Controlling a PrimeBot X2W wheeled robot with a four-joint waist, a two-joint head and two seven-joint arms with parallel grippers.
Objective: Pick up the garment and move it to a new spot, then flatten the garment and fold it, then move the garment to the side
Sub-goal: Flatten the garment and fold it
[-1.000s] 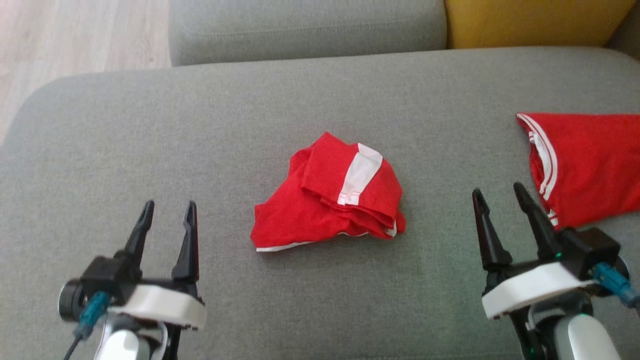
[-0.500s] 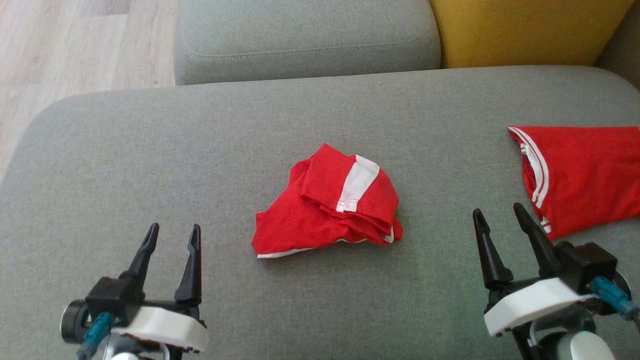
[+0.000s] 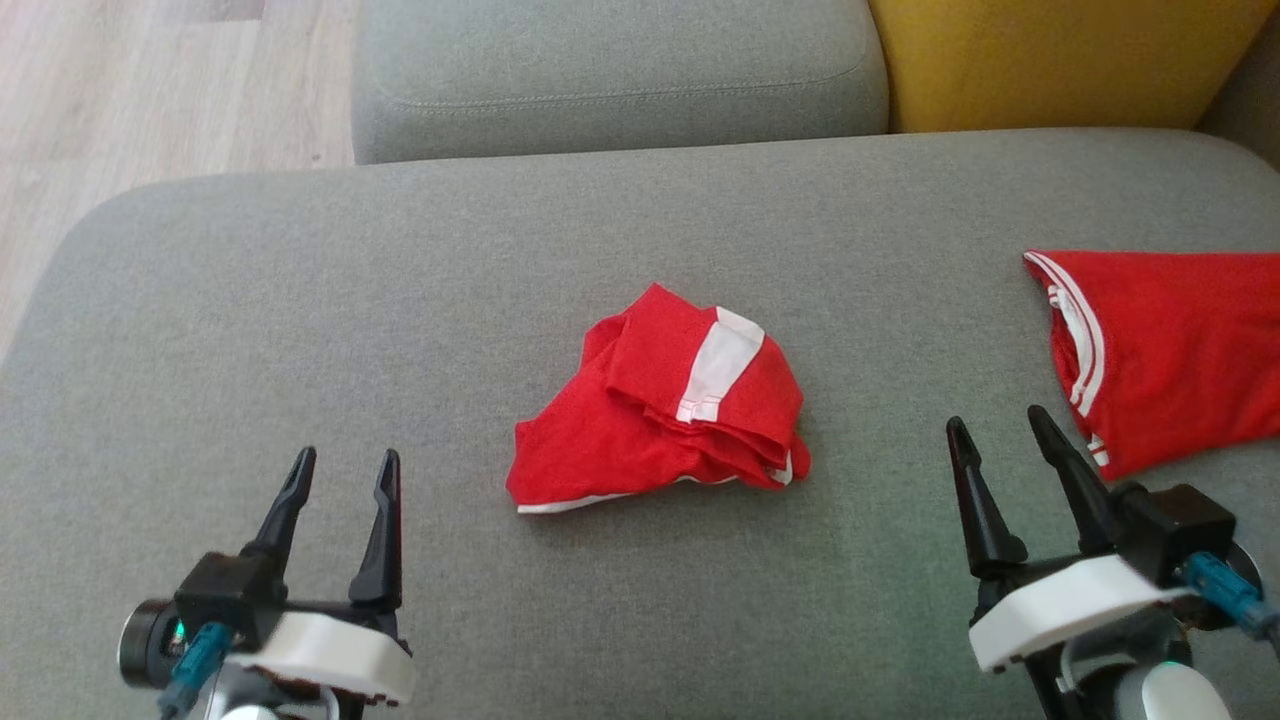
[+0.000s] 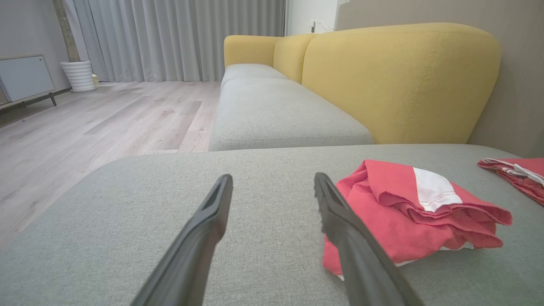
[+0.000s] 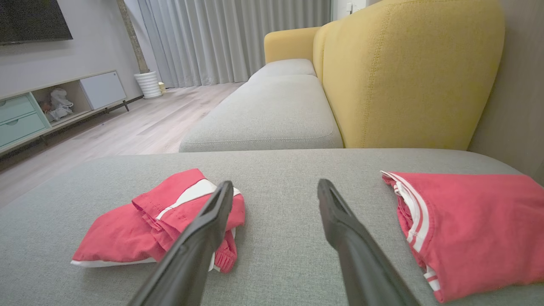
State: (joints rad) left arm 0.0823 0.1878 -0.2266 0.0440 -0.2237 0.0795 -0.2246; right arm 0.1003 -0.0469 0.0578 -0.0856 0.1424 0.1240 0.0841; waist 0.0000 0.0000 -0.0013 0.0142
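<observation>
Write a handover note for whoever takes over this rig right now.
Left hand: open, empty, poised left of the crumpled red garment.
Right hand: open, empty, between that garment and a second red garment lying flatter at the right edge.
The crumpled red garment sits bunched in the middle of the grey cushion, touching neither hand.
Done: nothing evident, no grasp yet.
Left: pick it up, relocate it, flatten, fold, move it aside.
</observation>
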